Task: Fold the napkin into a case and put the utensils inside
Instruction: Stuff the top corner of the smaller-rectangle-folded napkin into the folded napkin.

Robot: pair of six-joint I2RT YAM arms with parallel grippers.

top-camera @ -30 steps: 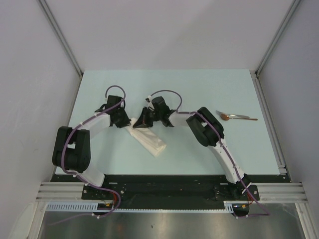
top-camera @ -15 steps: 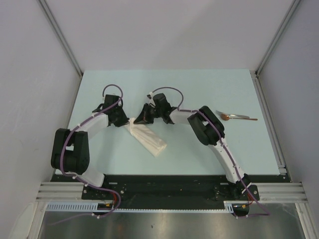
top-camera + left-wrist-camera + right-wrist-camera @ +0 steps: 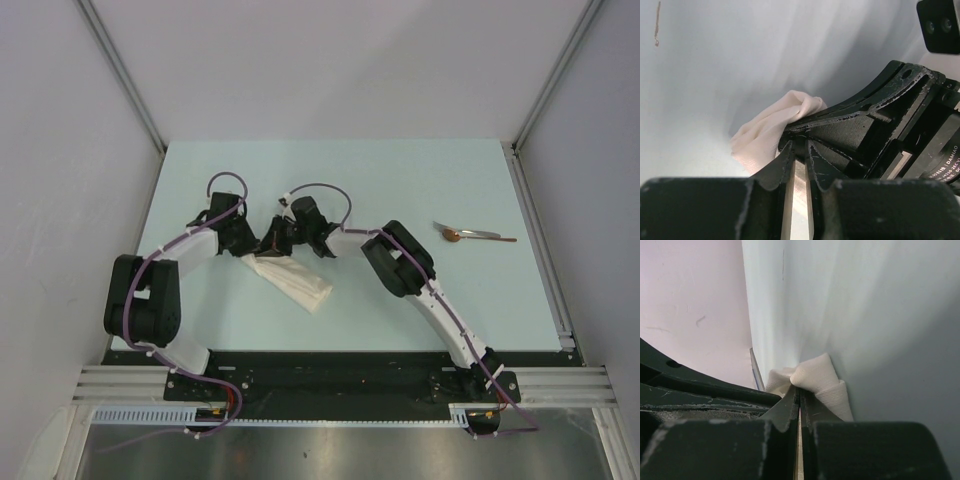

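Note:
The napkin (image 3: 300,285) lies as a narrow folded white strip, slanting from centre-left down to the right. Its upper end is bunched up between both grippers. My right gripper (image 3: 271,247) is shut on a raised fold of the napkin (image 3: 822,377), which bulges just past the jaw tips (image 3: 799,390). My left gripper (image 3: 248,247) sits right beside it at the same end. Its jaws (image 3: 799,145) stand a narrow slit apart with cream cloth in the slit and napkin (image 3: 765,132) bulging to their left. The spoon (image 3: 478,236) lies with a silver utensil at the right.
The pale table (image 3: 400,180) is walled by grey panels with metal rails at left and right. In the left wrist view the right gripper's black body (image 3: 900,125) crowds the right side, almost touching my left fingers.
My right gripper has swung left with the napkin's upper end, closing up on the left gripper. That end of the strip has shifted left; the spoon has not moved.

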